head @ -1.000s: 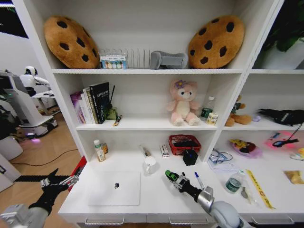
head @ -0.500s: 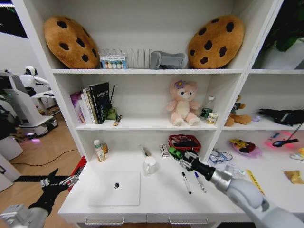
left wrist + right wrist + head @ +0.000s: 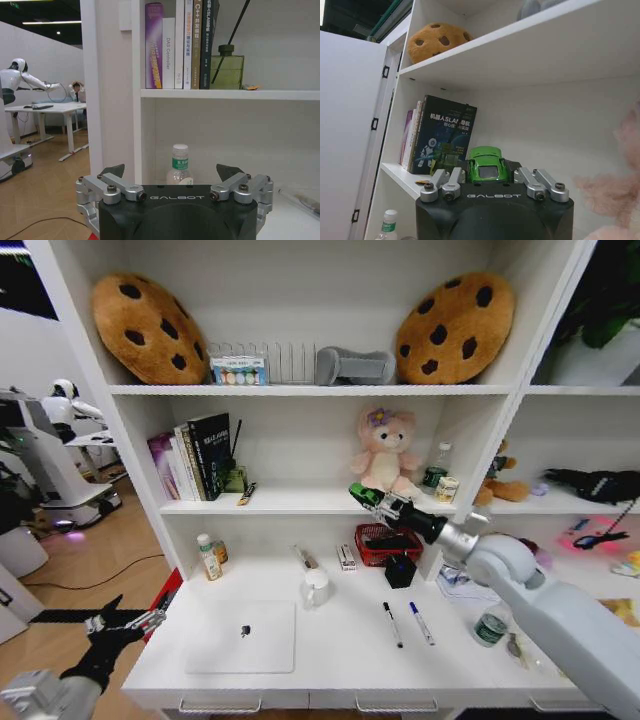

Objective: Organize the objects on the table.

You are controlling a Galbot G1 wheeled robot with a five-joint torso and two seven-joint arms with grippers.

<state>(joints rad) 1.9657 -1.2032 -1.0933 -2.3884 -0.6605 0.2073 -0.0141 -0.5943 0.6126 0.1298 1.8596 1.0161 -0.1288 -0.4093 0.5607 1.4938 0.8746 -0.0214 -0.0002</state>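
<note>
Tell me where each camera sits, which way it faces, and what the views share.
Head view: high on the robot, looking down at the table and shelves; left gripper low beside the table, right gripper raised, holding a green toy car.
Left wrist view: over the open left gripper toward a bottle.
Right wrist view: over the right gripper and toy car toward books.
Shared: books, bottle, car.

The long white desk (image 3: 340,655) carries a slim silver-white laptop (image 3: 242,637) near its front left, with two thin marker pens (image 3: 392,624) lying side by side to the right. A clear green-labelled bottle (image 3: 208,557), a white mug (image 3: 316,589), a red basket (image 3: 388,543) and a small black box (image 3: 400,571) stand farther back.
</note>
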